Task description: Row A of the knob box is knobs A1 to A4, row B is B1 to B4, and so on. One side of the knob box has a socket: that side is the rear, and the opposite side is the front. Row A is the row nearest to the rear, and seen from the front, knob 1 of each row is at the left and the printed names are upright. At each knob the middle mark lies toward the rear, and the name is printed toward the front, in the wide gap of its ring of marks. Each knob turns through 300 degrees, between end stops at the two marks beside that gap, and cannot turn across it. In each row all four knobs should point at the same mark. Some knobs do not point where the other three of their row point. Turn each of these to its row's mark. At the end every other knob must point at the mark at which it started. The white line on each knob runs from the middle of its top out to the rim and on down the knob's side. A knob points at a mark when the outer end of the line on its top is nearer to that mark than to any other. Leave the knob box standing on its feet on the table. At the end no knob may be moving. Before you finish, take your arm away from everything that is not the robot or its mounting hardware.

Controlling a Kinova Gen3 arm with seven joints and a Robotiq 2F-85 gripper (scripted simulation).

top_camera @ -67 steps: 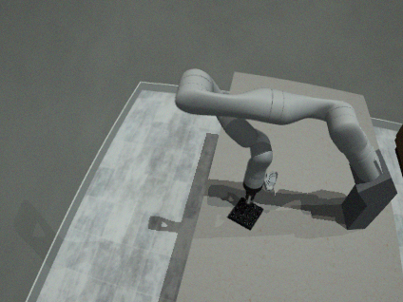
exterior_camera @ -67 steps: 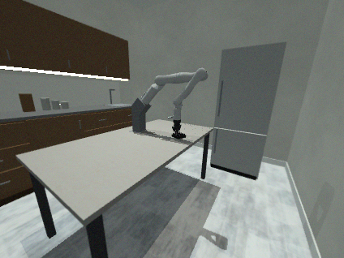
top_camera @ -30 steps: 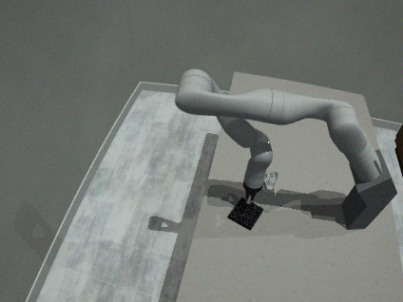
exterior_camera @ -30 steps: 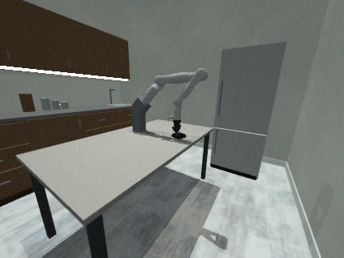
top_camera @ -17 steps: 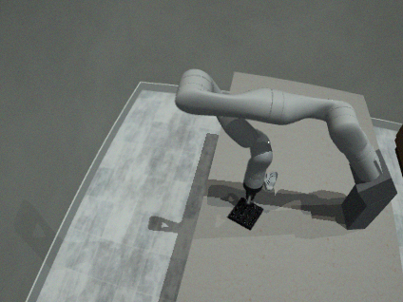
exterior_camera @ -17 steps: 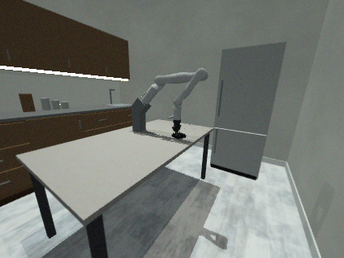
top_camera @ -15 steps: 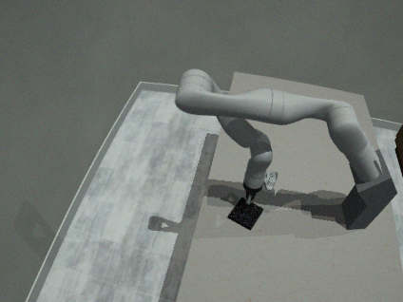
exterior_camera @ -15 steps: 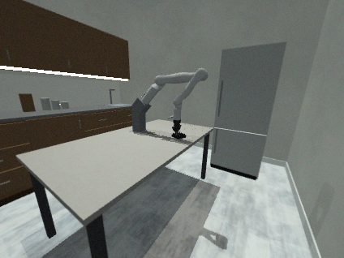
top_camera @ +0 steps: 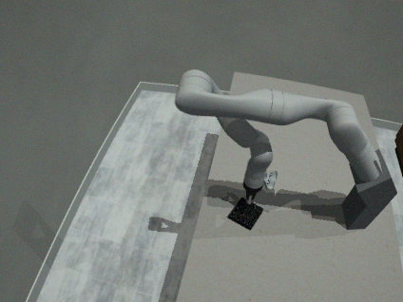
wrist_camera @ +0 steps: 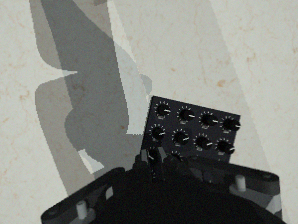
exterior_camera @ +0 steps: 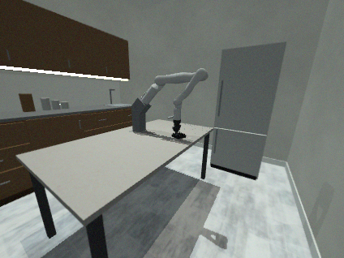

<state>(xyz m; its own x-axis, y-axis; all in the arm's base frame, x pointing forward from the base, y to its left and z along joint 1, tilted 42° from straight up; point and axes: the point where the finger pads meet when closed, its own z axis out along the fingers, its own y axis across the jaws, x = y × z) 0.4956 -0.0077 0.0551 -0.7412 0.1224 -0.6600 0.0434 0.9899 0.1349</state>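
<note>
The black knob box (top_camera: 243,216) (exterior_camera: 182,136) (wrist_camera: 172,124) lies on the table, turned a little clockwise in the wrist view. Names are printed below the knobs there, so row A is the top row. Knobs A1 (wrist_camera: 162,110), A2 (wrist_camera: 186,115), A3 (wrist_camera: 208,120) and A4 (wrist_camera: 230,124) have lines toward the right. So do B1 (wrist_camera: 158,133), B2 (wrist_camera: 180,137), B3 (wrist_camera: 202,142) and B4 (wrist_camera: 225,146); small differences are hard to read. My gripper (wrist_camera: 152,156) (top_camera: 250,201) is shut on knob C1, whose line shows toward the lower right. My fingers and gripper body hide the rest.
The table (top_camera: 295,256) (exterior_camera: 101,162) carries the arm's dark base (top_camera: 368,204) (exterior_camera: 139,118). The table's edge runs to the left of the box in the top view. A fridge (exterior_camera: 247,101) stands beyond the table. Arm shadows fall across the table beside the box.
</note>
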